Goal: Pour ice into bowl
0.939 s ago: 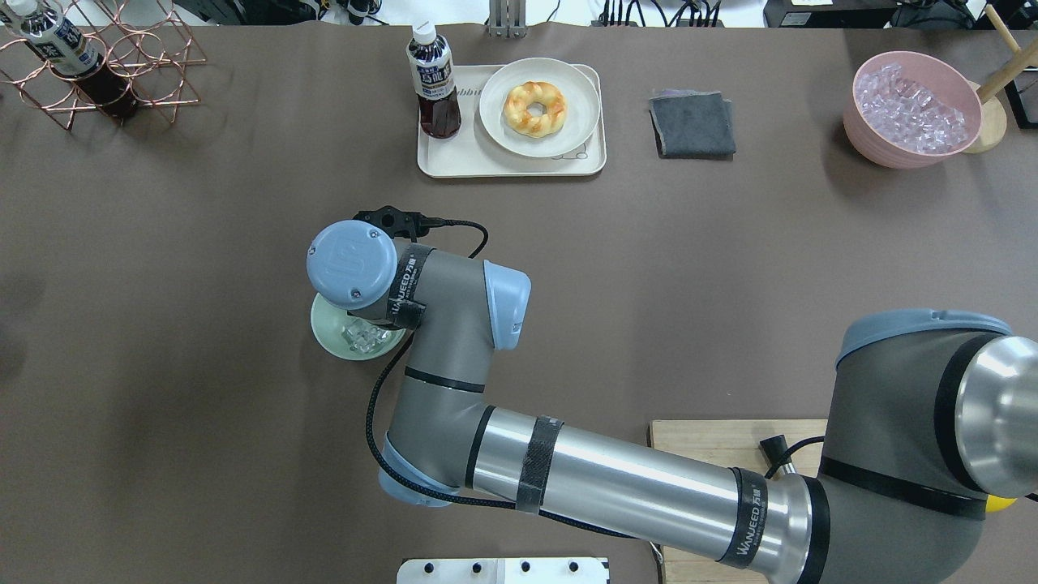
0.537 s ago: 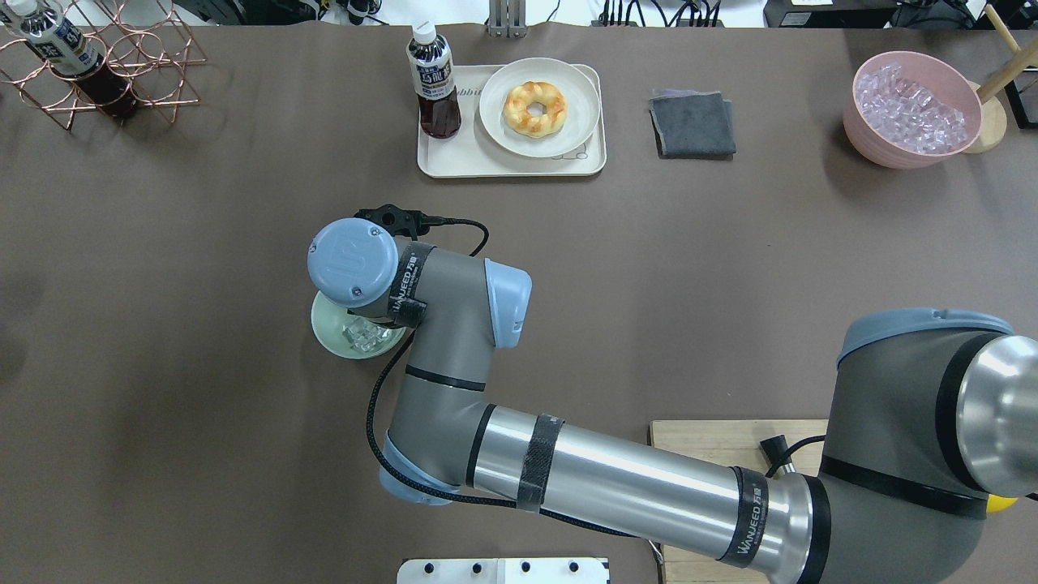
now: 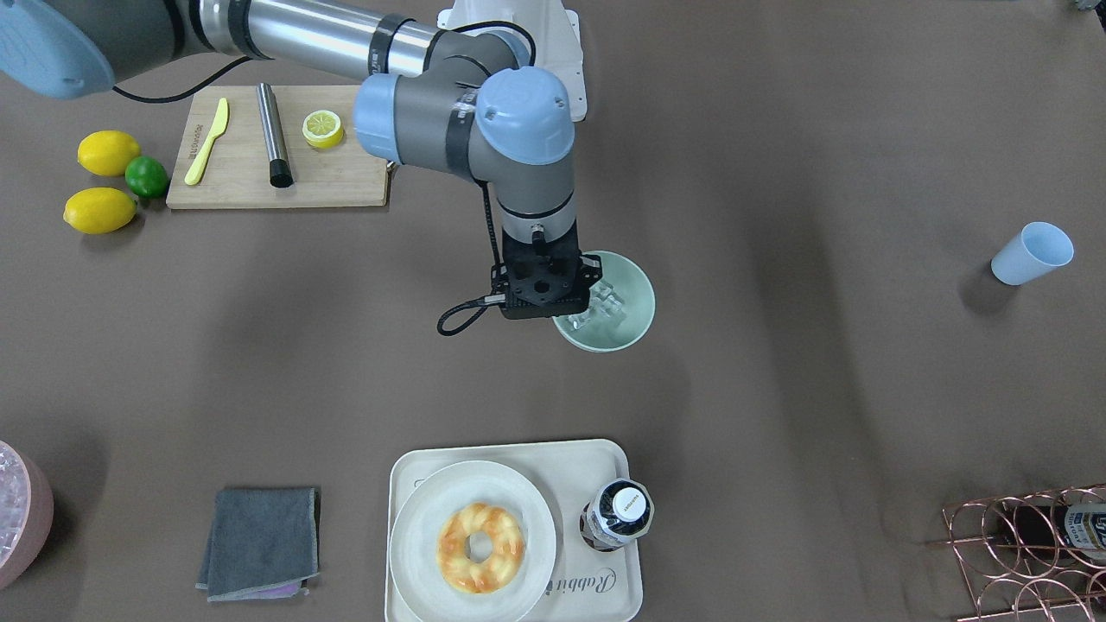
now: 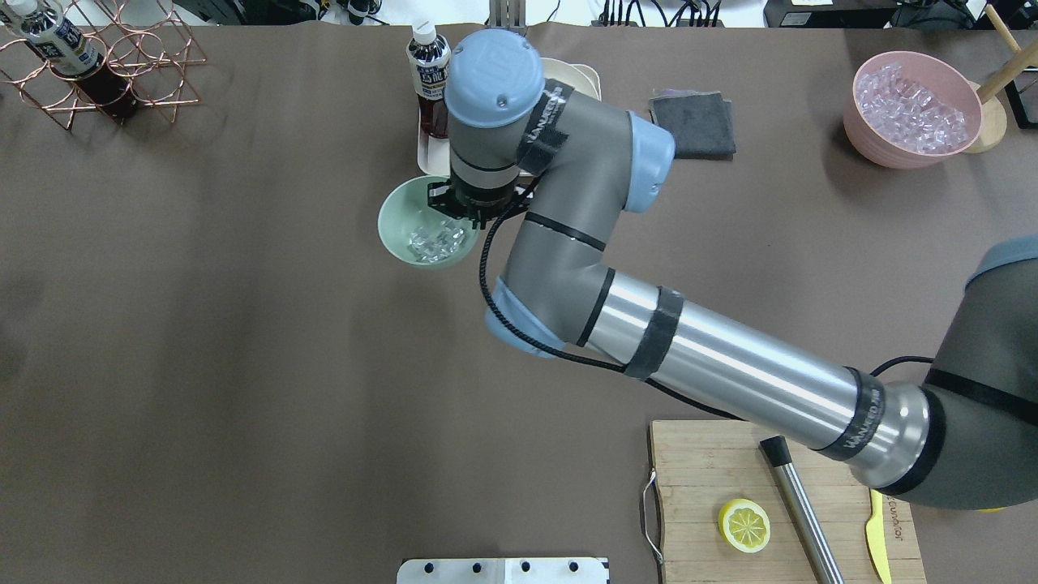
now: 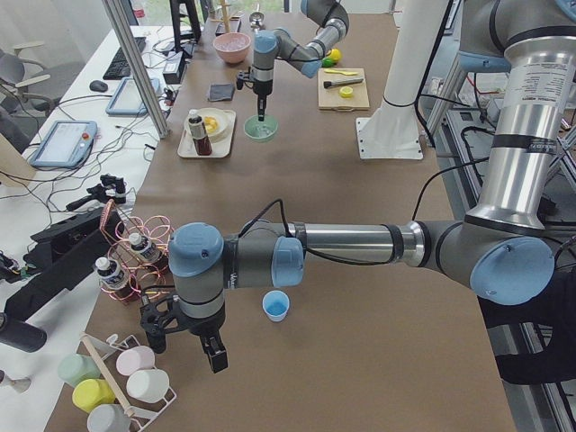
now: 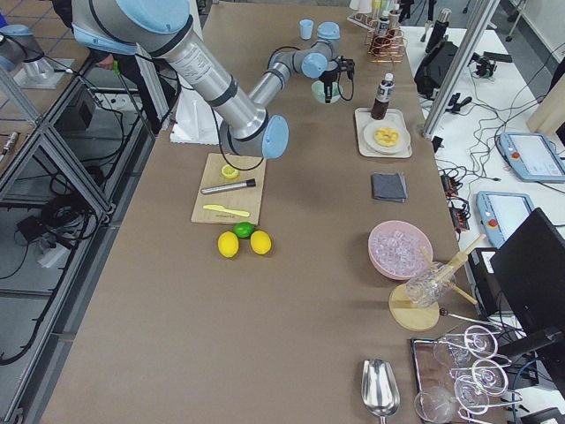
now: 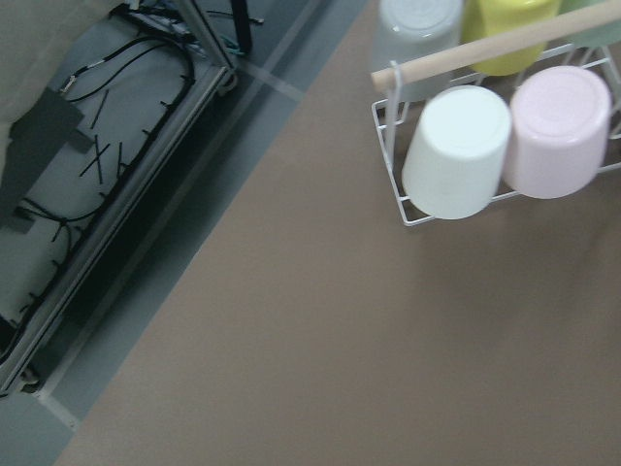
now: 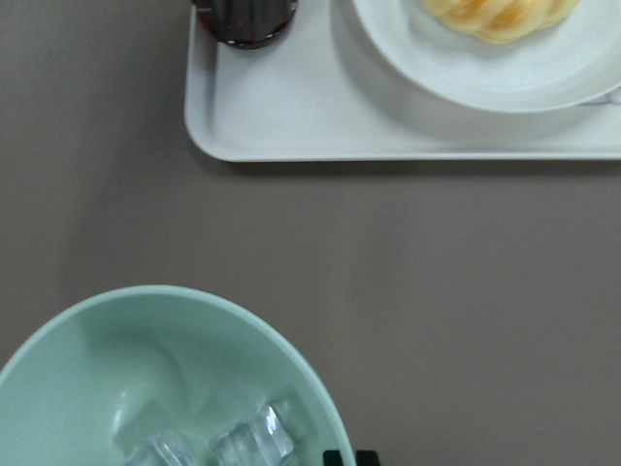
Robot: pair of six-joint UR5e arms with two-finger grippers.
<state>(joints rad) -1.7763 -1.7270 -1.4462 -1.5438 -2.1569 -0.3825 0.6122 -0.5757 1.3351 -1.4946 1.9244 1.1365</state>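
Between the right jaws lies the rim of the bowl (image 4: 396, 230), ice (image 4: 434, 238) inside.

One camera looks down from behind the robot (image 4: 730, 373), another faces it across the table (image 4: 203, 365); both catch the bowl (image 4: 397, 223) at the right gripper (image 4: 464, 212), whose wrist camera sits close above.

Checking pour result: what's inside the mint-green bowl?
A few clear ice cubes lie in the mint-green bowl. The right gripper at its rim covers part of the inside, so anything beneath it cannot be seen.
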